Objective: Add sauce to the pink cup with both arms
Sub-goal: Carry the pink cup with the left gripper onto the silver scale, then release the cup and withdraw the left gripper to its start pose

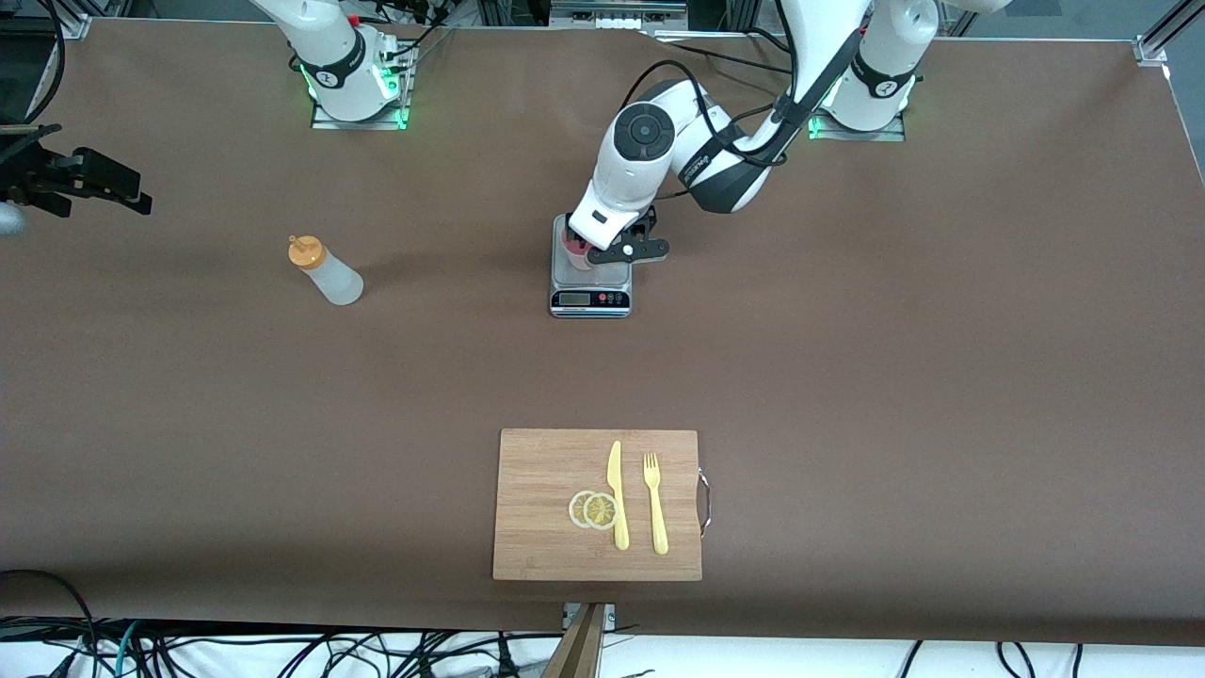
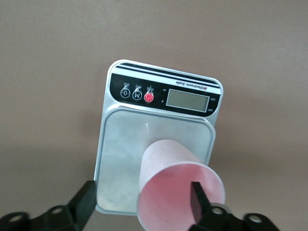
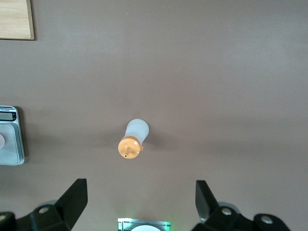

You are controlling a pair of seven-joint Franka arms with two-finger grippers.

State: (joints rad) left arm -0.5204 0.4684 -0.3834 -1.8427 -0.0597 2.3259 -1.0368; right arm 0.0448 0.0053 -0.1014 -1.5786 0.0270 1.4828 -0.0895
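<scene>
front view: left gripper [image 1: 617,247] is lowered over the scale [image 1: 590,299] mid-table; pink cup [image 1: 572,247] is seen on its platform. sauce [image 1: 325,270] is stood toward the right arm's end. cutting board [image 1: 537,527] is set at the camera-side edge.
left wrist view: fingers [image 2: 84,202] are spread wide about the pink cup [image 2: 175,185]; nothing is gripped.
right wrist view: right gripper [image 3: 139,199] is held over bare table, jaws wide apart, nothing held; sauce [image 3: 133,139] is seen upright.
</scene>
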